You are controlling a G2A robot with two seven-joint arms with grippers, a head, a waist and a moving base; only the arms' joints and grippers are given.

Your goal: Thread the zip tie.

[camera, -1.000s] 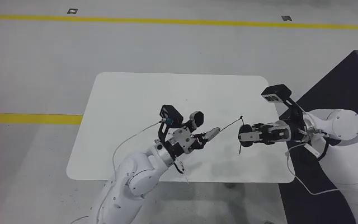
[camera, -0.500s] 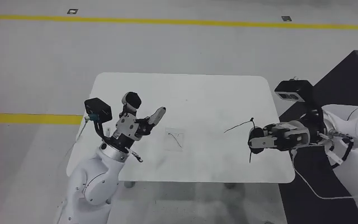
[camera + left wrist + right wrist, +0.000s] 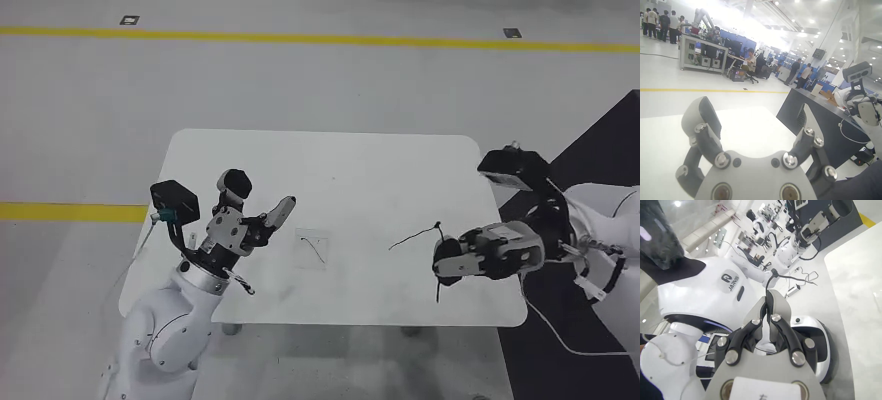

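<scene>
A thin black zip tie hangs above the right part of the white table, with my right gripper shut on it. In the right wrist view the tie rises from between the closed fingers. It bends at its head, and its tail runs off sideways. My left gripper stands open over the table's left side, far from the tie, with nothing between its fingers. The left wrist view shows the right arm in the distance.
A small clear packet with a thin dark strand lies on the table between the two arms. A dark table stands close to the right edge. Yellow floor lines run behind and to the left.
My left gripper let go near the tie's tip, opened and drew back to the table's left side. The right gripper, still holding the tie, pulled right, then shifted slightly left and nearer.
</scene>
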